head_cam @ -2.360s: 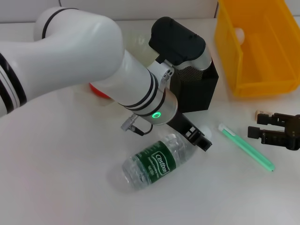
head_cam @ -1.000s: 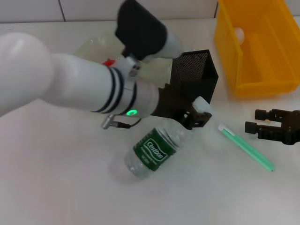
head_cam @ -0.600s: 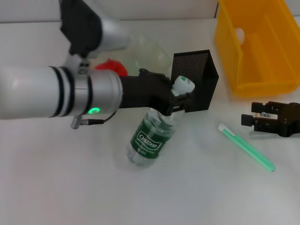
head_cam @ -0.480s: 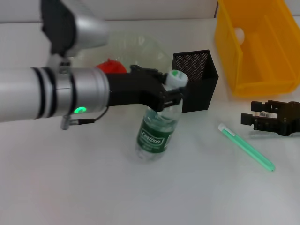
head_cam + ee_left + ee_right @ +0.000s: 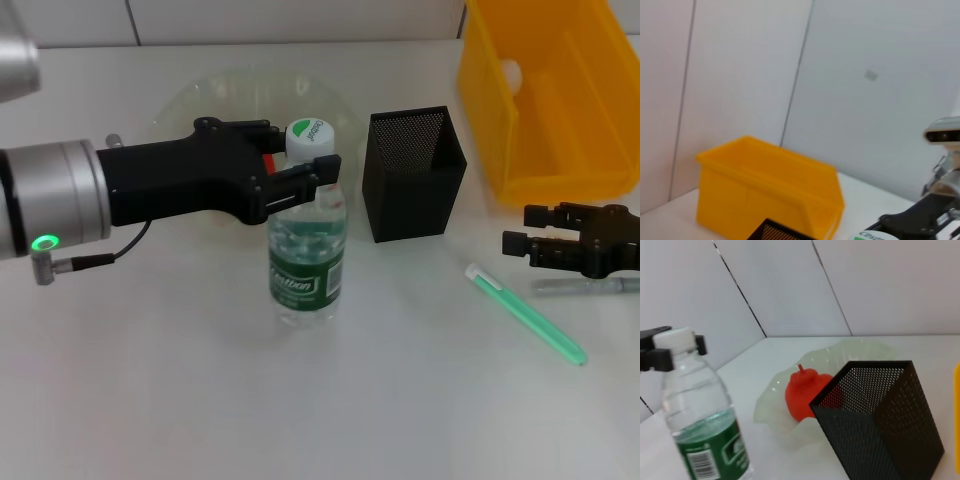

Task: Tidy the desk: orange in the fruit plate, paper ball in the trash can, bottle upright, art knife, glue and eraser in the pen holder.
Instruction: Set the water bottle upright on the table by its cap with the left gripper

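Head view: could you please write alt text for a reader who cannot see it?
The left tool grips the neck of the upright bottle, beside the black pen holder. The right tool hovers above the silver art knife, near the green glue.

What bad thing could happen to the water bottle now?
The bottle stands upright with the left gripper clamped at its neck, so a sideways pull while letting go might tip it. It is also close to the pen holder and the fruit plate, so a fall could knock either. The right gripper, above the art knife, might nudge the glue.
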You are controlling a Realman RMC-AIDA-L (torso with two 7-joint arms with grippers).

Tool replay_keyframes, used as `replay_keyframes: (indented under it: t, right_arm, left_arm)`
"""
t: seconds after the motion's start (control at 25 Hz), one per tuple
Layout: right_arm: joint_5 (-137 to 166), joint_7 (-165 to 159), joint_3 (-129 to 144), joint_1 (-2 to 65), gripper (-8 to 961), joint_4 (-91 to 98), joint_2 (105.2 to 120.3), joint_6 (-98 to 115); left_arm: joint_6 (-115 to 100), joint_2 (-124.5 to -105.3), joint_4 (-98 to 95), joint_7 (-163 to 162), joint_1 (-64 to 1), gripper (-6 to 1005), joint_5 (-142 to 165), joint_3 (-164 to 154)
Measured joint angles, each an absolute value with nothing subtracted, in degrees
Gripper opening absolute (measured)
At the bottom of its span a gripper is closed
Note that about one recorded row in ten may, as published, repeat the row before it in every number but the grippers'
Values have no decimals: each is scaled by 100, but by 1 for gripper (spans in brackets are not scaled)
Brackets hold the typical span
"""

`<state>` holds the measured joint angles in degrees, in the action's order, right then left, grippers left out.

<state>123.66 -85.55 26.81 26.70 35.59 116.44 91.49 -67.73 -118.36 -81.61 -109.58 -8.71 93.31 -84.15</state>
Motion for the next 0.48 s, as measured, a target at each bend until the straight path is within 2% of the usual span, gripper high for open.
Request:
replay_keyframes:
  t: [0.36, 0.4, 0.48]
  right_arm:
    - [12052, -8672, 2709, 2769, 728, 3560, 11777, 9344]
    - [12027, -8669, 2715, 2769, 728, 3560, 11790, 9352]
    - [12011, -8662, 2724, 2775, 728, 3558, 11814, 9354]
  left_arm:
    - [-7762, -11846, -7517, -9926, -901, 442, 8852, -7666]
    - [-8601, -11841, -6738, -9075, -976, 442, 8553, -7003]
    - [-8892, -11837, -6397, -8803, -1051, 441, 8484, -6749]
